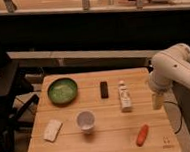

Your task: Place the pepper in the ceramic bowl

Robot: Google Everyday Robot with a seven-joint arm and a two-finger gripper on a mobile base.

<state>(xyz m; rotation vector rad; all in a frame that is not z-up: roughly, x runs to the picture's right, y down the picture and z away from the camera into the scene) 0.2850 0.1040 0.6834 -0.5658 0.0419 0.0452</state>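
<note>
Step in hand: approach, with the grasp not yet begun. The tool (157,101) hangs point-down from the white arm (173,68) at the 3 o'clock edge of the bench (108,134), its fingers apart and carrying nothing. The pepper (142,134) lies flat on the wood at about 4 o'clock, near the front right corner, down and to the left of the tool and apart from it. The ceramic bowl (62,91) sits at 10 o'clock, empty, well apart from the pepper and diagonally across the bench.

Next move, as judged: bring the tool over the pepper, turn the fingers across its narrow width, descend and close. The carry to the bowl then passes over or near the cup (85,120), so lift height matters.

Count:
- one pepper
- one green bowl
- one white cup just off centre toward 7 o'clock
- one white bottle (124,97) lying at 2 o'clock
- one small black object (104,89) at 12 o'clock, possibly a remote or a bar
- one pale flat packet (52,130) at 8 o'clock
- one arm and one tool
</note>
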